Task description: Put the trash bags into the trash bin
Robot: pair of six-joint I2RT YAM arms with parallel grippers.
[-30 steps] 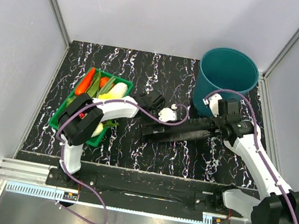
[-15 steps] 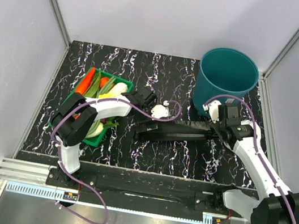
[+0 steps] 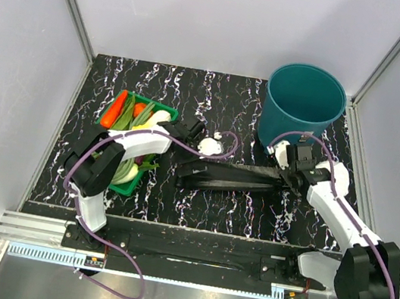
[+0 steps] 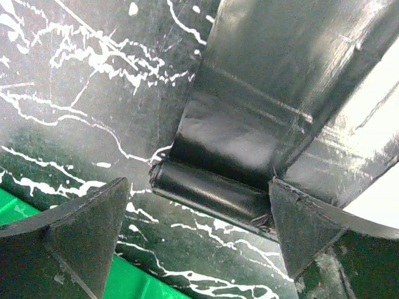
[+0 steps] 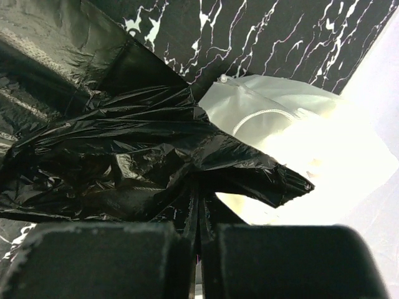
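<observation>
The right gripper (image 5: pixel 198 225) pinches only a thin fold of the trash bag (image 3: pixel 230 176) while the left gripper (image 4: pixel 198 187) gapes open, so lifting risks slippage.

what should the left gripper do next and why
Probably close the left gripper on the rolled end of the trash bag: its jaws stand open either side of it, while the right gripper pinches the other end.
</observation>
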